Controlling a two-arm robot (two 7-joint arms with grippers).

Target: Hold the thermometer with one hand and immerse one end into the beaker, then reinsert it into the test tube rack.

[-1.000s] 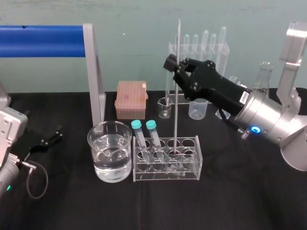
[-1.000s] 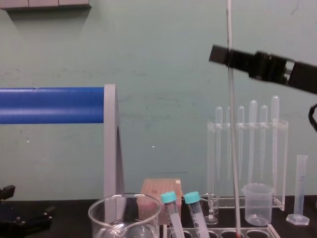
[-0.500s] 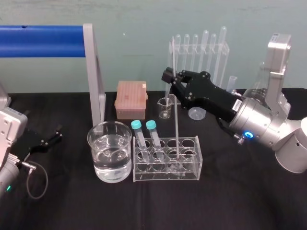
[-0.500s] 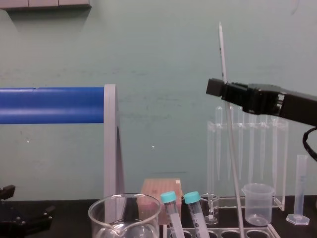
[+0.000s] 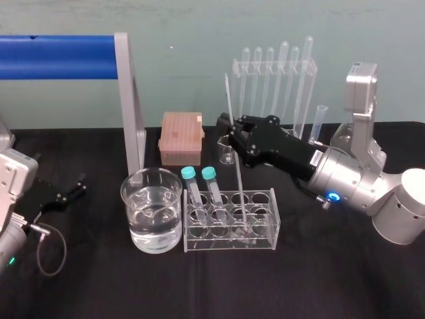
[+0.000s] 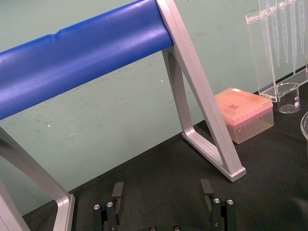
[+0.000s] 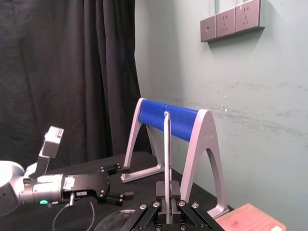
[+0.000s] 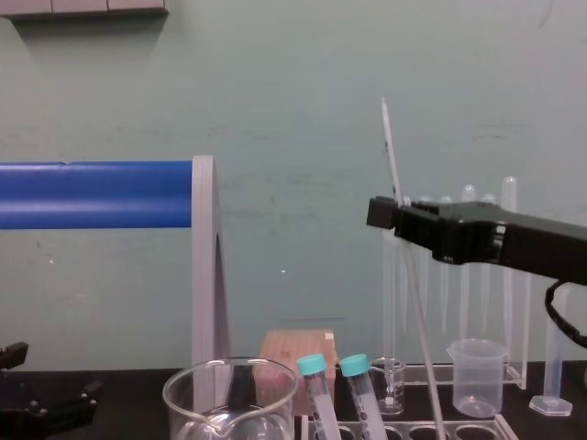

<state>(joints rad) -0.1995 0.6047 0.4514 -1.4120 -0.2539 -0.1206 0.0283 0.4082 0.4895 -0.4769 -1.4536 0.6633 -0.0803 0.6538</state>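
**Head view:** high, facing forward and down over the black worktop [image 5: 332, 286].
**Chest view:** low and level, close behind the beaker [image 8: 197, 390] at 7 o'clock. Both views share the blue-barred frame [image 5: 60, 56] at 9 to 10 o'clock.
**Left wrist view:** near the worktop, facing that frame closely.
**Right wrist view:** raised, looking past the thermometer [image 7: 166, 159] toward the same frame.

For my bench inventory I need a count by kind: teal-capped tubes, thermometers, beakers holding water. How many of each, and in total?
Teal-capped tubes: 2, in the rack
Thermometer: 1, held by the right gripper, lower end in the rack
Beaker with water: 1
Total: 4
Left gripper: parked open, far left.
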